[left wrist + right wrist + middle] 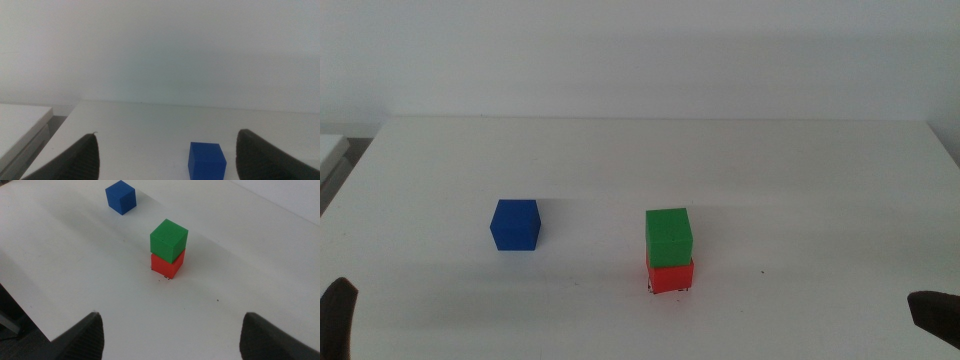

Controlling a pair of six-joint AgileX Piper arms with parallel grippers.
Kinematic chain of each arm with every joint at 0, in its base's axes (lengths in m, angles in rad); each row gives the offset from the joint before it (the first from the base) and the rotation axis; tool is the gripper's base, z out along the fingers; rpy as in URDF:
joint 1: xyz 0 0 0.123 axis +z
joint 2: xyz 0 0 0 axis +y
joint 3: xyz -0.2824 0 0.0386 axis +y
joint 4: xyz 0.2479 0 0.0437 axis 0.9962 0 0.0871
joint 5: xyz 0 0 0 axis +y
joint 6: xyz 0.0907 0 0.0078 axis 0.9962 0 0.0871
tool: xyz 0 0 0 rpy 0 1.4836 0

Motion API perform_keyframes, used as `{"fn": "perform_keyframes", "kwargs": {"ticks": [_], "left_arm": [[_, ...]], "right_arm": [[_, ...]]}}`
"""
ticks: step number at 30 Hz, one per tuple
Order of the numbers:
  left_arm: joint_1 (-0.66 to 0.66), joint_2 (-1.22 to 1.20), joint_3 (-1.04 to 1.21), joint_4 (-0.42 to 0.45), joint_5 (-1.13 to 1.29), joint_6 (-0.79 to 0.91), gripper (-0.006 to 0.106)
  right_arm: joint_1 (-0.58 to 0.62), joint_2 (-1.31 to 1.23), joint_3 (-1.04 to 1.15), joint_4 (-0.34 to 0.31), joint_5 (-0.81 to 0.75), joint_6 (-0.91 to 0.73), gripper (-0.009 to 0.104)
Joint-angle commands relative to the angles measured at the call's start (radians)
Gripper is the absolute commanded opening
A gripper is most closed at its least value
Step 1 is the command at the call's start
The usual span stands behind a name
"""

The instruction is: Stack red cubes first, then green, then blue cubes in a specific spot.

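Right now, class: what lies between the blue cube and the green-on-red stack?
Only bare white table, seen in the middle view, between blue cube and green cube on red cube.

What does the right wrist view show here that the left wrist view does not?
Of the two, only the right wrist view shows the green cube stacked on the red cube, beyond the open right gripper jaws. The left wrist view shows the open left gripper and a lower side surface. Both show the blue cube alone on the white table.
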State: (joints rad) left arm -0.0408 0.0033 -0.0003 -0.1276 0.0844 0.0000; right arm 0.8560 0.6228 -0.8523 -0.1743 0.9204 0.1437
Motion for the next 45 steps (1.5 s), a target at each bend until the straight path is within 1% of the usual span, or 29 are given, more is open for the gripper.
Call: {"fn": "perform_keyframes", "kwargs": {"ticks": [1, 3, 6, 9, 13, 16, 18, 21, 24, 26, 30, 35, 38, 45], "left_arm": [[0.000, -0.003, 0.000, 0.006, -0.015, 0.000, 0.094], [0.000, -0.003, 0.000, 0.006, -0.013, 0.000, 0.094], [0.003, 0.209, -0.243, -0.030, 0.147, 0.000, 0.094], [0.003, 0.419, -0.551, -0.050, 0.430, 0.000, 0.094], [0.003, 0.679, -0.914, -0.049, 0.789, 0.000, 0.094], [0.003, 0.840, -1.083, -0.046, 0.990, 0.000, 0.094], [0.003, 0.931, -1.151, -0.046, 1.069, 0.000, 0.094], [0.001, 1.067, -1.201, -0.048, 1.074, 0.000, 0.094], [-0.007, 1.185, -1.200, -0.094, 1.007, 0.006, 0.094], [-0.031, 1.263, -1.200, -0.102, 0.965, 0.012, 0.094], [-0.081, 1.409, -1.257, -0.084, 0.898, 0.000, 0.094], [-0.110, 1.623, -1.371, -0.085, 0.924, 0.000, 0.094], [-0.110, 1.722, -1.389, -0.097, 0.905, -0.006, 0.094], [-0.110, 1.898, -1.389, -0.091, 0.851, 0.000, 0.094]], "right_arm": [[0.002, 0.001, 0.004, -0.007, -0.007, -0.007, 0.089], [0.002, 0.001, 0.004, -0.007, -0.007, -0.007, 0.089], [0.002, 0.001, 0.004, -0.007, -0.007, -0.007, 0.089], [0.002, 0.001, 0.004, -0.007, -0.007, -0.007, 0.089], [0.002, 0.001, 0.004, -0.007, -0.007, -0.007, 0.089], [0.002, 0.001, 0.004, -0.007, -0.007, -0.007, 0.089], [0.002, 0.001, 0.004, -0.007, -0.007, -0.007, 0.089], [0.002, 0.001, 0.004, -0.007, -0.007, -0.007, 0.089], [0.002, 0.001, 0.004, -0.007, -0.007, -0.007, 0.089], [0.002, 0.001, 0.004, -0.007, -0.007, -0.007, 0.089], [0.002, 0.001, 0.004, -0.007, -0.007, -0.007, 0.089], [0.002, 0.001, 0.004, -0.007, -0.007, -0.007, 0.089], [0.002, 0.001, 0.004, -0.007, -0.007, -0.007, 0.089], [0.002, 0.001, 0.004, -0.007, -0.007, -0.007, 0.089]]}}
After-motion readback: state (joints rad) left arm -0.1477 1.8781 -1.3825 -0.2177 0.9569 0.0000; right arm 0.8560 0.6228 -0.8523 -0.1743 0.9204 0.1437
